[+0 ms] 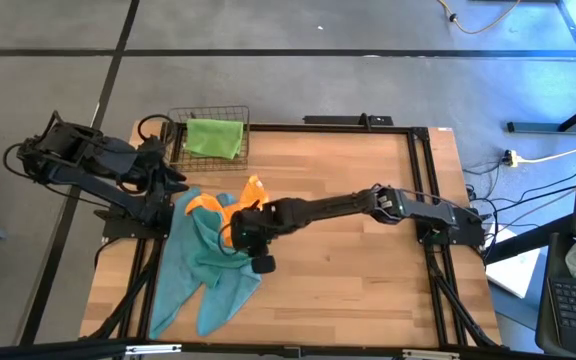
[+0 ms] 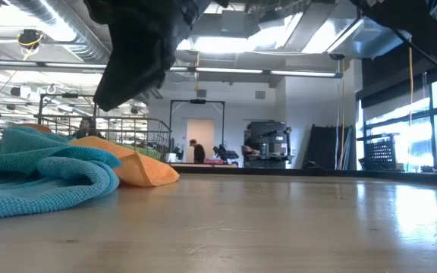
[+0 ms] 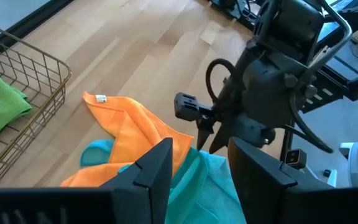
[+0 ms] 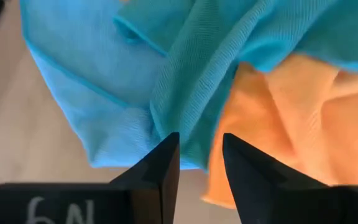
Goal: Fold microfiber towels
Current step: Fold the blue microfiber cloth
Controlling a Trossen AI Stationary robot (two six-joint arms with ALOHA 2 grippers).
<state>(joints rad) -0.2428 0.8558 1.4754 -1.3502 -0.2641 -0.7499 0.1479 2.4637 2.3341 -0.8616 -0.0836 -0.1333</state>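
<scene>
High view, right end effector (image 1: 240,236) part-open over crumpled teal towels (image 1: 203,275), empty, limp orange towel (image 1: 230,203), left end effector (image 3: 197,171) part-open, empty

One orange towel (image 1: 230,205) lies on the table (image 1: 368,280). One lime green towel (image 1: 214,137) sits in the single wire basket (image 1: 176,152). The teal cloth (image 1: 208,265) forms a crumpled heap; how many teal towels make it up cannot be told, though the right wrist view shows at least two shades, a lighter blue sheet and a deeper teal fold. That makes three colours of towel in view. Two robot arms reach over the table, the left arm (image 1: 88,160) and the right arm (image 1: 348,208), each ending in one gripper with two fingers. At least two people are far back in the room.
</scene>
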